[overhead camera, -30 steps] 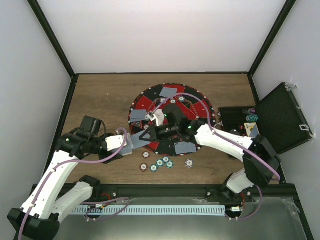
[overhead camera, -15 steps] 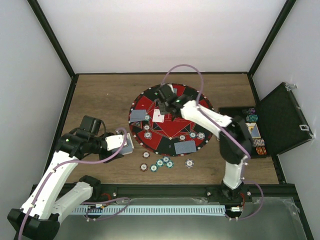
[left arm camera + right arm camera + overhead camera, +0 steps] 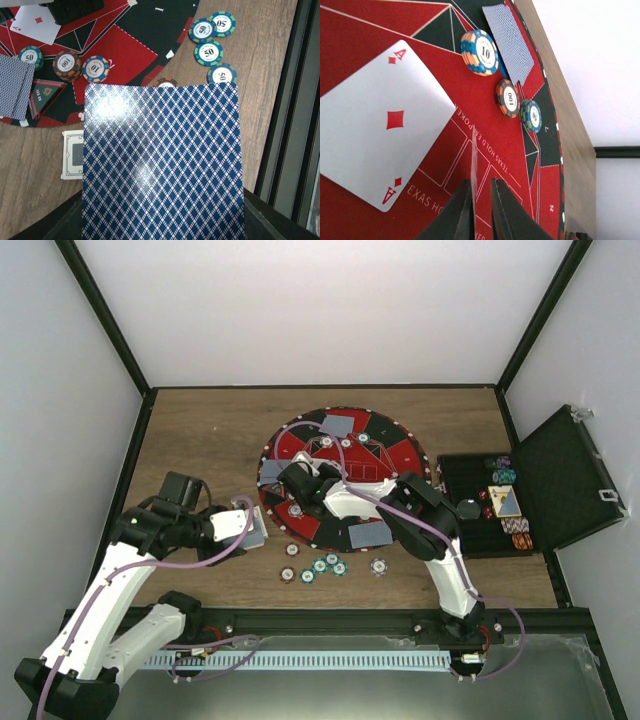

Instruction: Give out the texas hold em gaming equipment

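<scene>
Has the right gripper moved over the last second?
Yes. Against the round mat, the right gripper went from its near-left edge to the far side, then back toward the left part.

Left wrist feed: the near card back [image 3: 160, 165] shows a dark blue and white diamond lattice with pale glare patches, and I log the mat [image 3: 125, 55] as red and black panels edged in thin white lines. On my right wrist feed the ace of diamonds [image 3: 385, 125] is white with red pips; the 10 chip [image 3: 480, 51] is blue and orange striped around a white centre, the 100 chip [image 3: 509, 98] black and orange, the 50 chip [image 3: 531, 115] green and blue. From above I see the table [image 3: 200, 430] in brown wood grain and the case [image 3: 570, 475] in black.
</scene>
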{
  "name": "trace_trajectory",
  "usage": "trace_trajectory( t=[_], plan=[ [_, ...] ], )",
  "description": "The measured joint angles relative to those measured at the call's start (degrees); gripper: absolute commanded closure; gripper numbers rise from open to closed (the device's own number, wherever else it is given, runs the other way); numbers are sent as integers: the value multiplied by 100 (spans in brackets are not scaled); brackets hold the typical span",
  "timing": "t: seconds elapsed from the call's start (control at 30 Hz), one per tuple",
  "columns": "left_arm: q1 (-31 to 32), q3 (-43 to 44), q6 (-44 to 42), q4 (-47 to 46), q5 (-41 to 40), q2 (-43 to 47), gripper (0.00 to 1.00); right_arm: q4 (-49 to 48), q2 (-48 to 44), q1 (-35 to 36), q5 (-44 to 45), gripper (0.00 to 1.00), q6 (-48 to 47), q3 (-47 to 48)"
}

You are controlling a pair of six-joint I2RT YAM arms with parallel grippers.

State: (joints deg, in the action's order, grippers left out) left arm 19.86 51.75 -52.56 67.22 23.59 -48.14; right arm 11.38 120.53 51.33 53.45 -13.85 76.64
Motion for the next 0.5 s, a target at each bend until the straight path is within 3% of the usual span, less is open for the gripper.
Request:
trace_trajectory(
  t=[0.07,0.17,0.23,0.33,0.5],
  plan=[
    [0,0,0,11,-2,0,91,-76,2,33,-22,75,-46,-2],
    [0,2,0,39,-2,4,91,-103,2,35,-149,31,-22,-94],
    [0,13,0,68,-2,9,91,4,-2,35,-317,14,76,-153],
    [0,52,0,98,-2,11,91,186,-90,24,-452,1,260,-186],
    [0,105,2,122,2,9,91,691,-551,42,-1154,0,817,-210]
  ],
)
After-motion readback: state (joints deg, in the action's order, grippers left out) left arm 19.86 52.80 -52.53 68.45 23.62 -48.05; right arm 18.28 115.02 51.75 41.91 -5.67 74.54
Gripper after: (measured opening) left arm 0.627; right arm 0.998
